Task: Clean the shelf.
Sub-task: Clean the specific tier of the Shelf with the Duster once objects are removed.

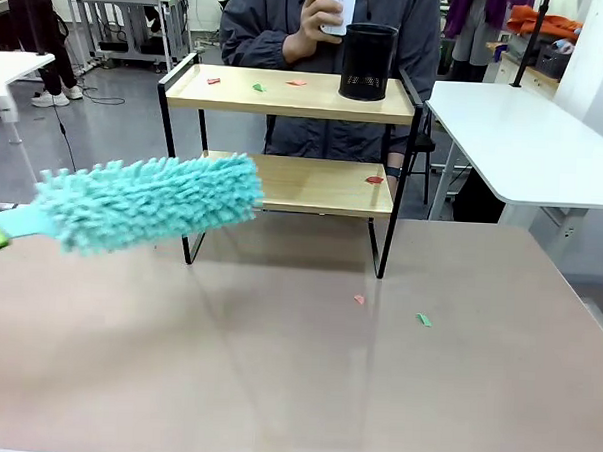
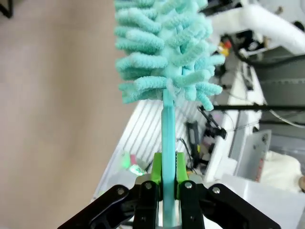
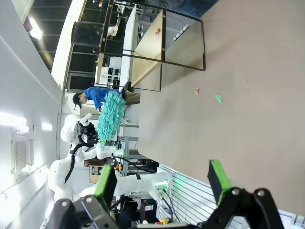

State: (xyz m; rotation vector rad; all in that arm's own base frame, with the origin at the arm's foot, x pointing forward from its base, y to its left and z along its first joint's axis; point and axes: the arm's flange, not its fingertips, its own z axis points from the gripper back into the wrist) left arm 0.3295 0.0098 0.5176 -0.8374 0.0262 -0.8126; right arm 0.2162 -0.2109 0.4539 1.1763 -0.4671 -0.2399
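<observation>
Pinkish brown is the colour of the big bench (image 1: 275, 385), and a white table (image 1: 526, 136) stands behind it on the right. The shelf (image 1: 297, 108) stands on the far side of the bench, near the middle. It has two wooden boards in a thin black frame.

On the top board sits a black cup (image 1: 368, 61), toward the right. Three small paper bits (image 1: 258, 86) lie on that board too, red and green. One red bit (image 1: 375, 179) lies on the low board, at its right end. A pink bit (image 1: 358, 300) and a green bit (image 1: 424, 319) lie on the bench in front of the shelf.

A person stands behind the shelf. The person's hand (image 1: 315, 21) holds a white thing (image 1: 339, 7) just above the black cup.

The left tool (image 2: 168, 176) is clenched on the thin handle of a fluffy teal duster (image 1: 152, 201). The duster lies sideways in the air over the left side of the bench. Its fluffy end reaches to the left end of the low board. I cannot tell if it touches.

The right tool (image 3: 162, 181) is released, with nothing between its green pads (image 3: 105, 183).
</observation>
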